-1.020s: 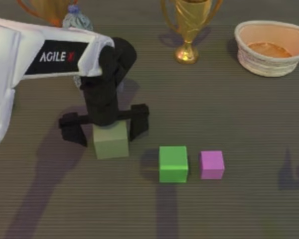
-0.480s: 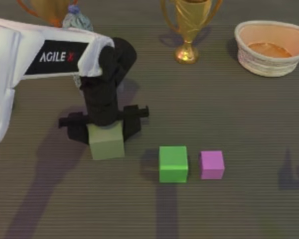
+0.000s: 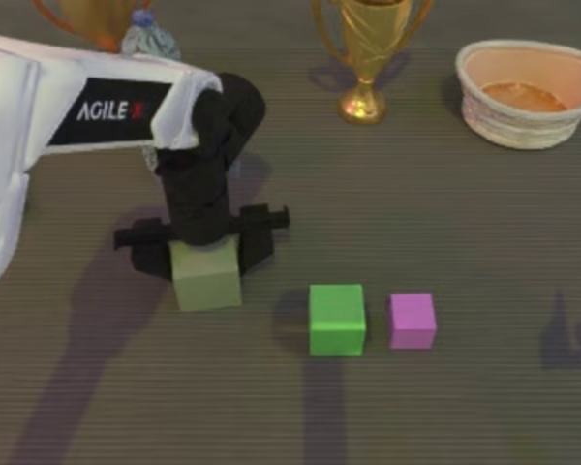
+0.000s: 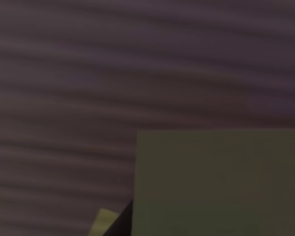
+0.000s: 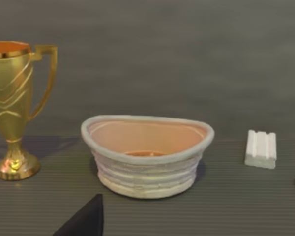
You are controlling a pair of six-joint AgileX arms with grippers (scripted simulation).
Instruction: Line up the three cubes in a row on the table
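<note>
The large pale olive-green cube (image 3: pixel 208 281) rests on the ribbed dark table (image 3: pixel 465 223), left of the other two cubes. My left gripper (image 3: pixel 201 254) stands over it, its black fingers shut against the cube's two sides. In the left wrist view the same olive cube (image 4: pixel 221 182) fills the lower part of the picture. The medium bright green cube (image 3: pixel 337 319) and the small magenta-purple cube (image 3: pixel 412 321) sit side by side, a small gap between them. Of my right gripper only one dark fingertip (image 5: pixel 88 219) shows, in the right wrist view; that arm is outside the top view.
A golden trophy (image 3: pixel 365 58) stands at the back centre and a woven basket (image 3: pixel 528 92) at the back right. A water bottle (image 3: pixel 147 37) and an orange trophy (image 3: pixel 87 19) stand behind my left arm. A small white ribbed block (image 5: pixel 260 148) lies beside the basket.
The left gripper's fingers came together on the olive cube, which shifted slightly to the left. Over the last half second nothing has moved.
</note>
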